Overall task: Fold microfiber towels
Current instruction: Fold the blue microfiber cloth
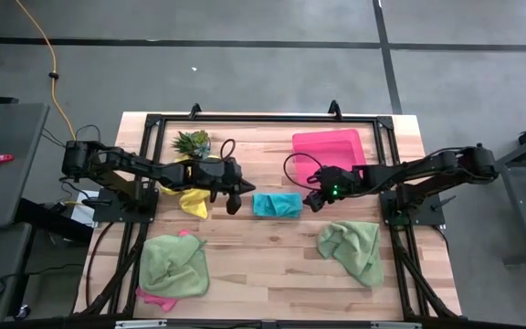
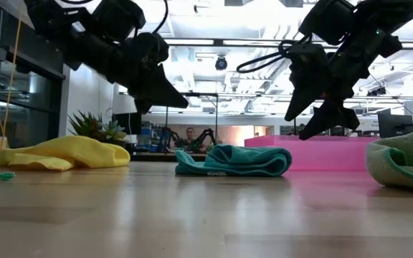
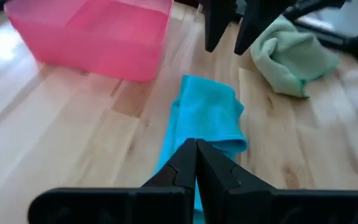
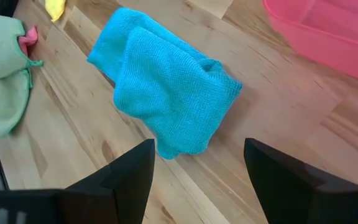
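Observation:
A folded teal towel (image 1: 276, 205) lies on the table's middle; it also shows in the low view (image 2: 234, 160) and in both wrist views (image 3: 205, 118) (image 4: 166, 90). My left gripper (image 1: 234, 205) hangs shut and empty just left of it, above the table (image 2: 169, 100). My right gripper (image 1: 315, 203) hangs open and empty just right of it (image 2: 320, 120). A yellow towel (image 1: 190, 199) lies crumpled under the left arm. A light green towel (image 1: 175, 263) lies on a pink one (image 1: 156, 298) at the near left. Another light green towel (image 1: 352, 249) lies at the near right.
A rigid pink tray (image 1: 329, 146) stands at the far right of the table's middle. A small spiky green plant (image 1: 192, 142) stands at the far left. Bare wood lies along the near edge between the two green towels.

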Robot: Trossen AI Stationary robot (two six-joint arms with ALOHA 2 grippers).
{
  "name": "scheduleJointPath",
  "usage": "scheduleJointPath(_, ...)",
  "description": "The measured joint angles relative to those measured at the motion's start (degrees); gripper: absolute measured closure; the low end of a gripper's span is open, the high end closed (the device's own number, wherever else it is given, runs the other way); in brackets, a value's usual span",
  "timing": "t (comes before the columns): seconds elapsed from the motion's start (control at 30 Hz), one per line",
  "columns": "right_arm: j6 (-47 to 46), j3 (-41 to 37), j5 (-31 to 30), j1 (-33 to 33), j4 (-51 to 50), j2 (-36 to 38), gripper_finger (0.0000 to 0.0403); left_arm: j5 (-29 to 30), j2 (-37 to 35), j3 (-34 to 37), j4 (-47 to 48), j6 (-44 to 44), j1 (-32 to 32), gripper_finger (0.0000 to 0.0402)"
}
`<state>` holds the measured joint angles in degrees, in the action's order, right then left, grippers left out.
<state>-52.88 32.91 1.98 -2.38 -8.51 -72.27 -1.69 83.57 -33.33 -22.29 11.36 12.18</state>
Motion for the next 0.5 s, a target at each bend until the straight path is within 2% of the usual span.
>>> scheduleJointPath(0.3,0.46,0.02,0.01,0.0,-0.01,0.0,0.0162,4.08,1.89,-4.72,4.58,-10.45,-4.28,0.0402)
scheduleJointPath(0.5,0.89,0.02,0.0,0.01,0.0,0.0,0.0162,4.1,9.62,-8.85,4.75,-10.5,-6.61,0.0402)
